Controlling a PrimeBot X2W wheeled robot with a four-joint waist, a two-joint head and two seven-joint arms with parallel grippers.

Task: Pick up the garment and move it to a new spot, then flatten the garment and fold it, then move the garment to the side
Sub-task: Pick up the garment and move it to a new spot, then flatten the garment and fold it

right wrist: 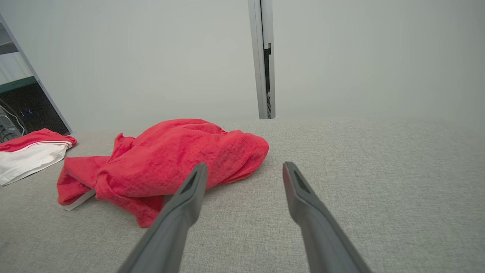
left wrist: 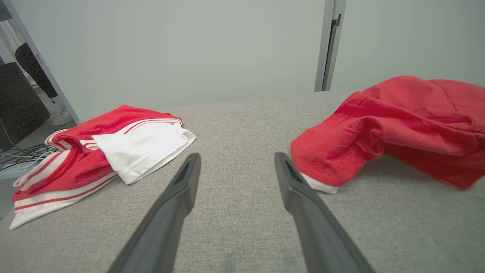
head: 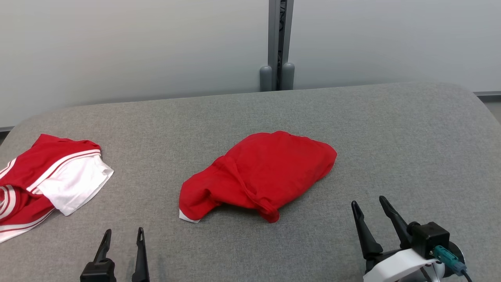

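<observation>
A crumpled red garment (head: 258, 174) with a white hem edge lies in a heap at the middle of the grey padded table (head: 391, 137). It also appears at the right in the left wrist view (left wrist: 398, 125) and left of centre in the right wrist view (right wrist: 170, 163). My left gripper (head: 123, 233) stands open near the front edge, left of and nearer than the garment, with nothing between its fingers (left wrist: 182, 182). My right gripper (head: 370, 203) is open too, at the front right, apart from the cloth (right wrist: 242, 167).
A second red and white striped garment (head: 47, 180) lies piled at the table's left edge, also seen from the left wrist (left wrist: 102, 151). A pale wall with a vertical metal post (head: 278, 43) stands behind the table. Cables lie on the floor far left (left wrist: 15, 159).
</observation>
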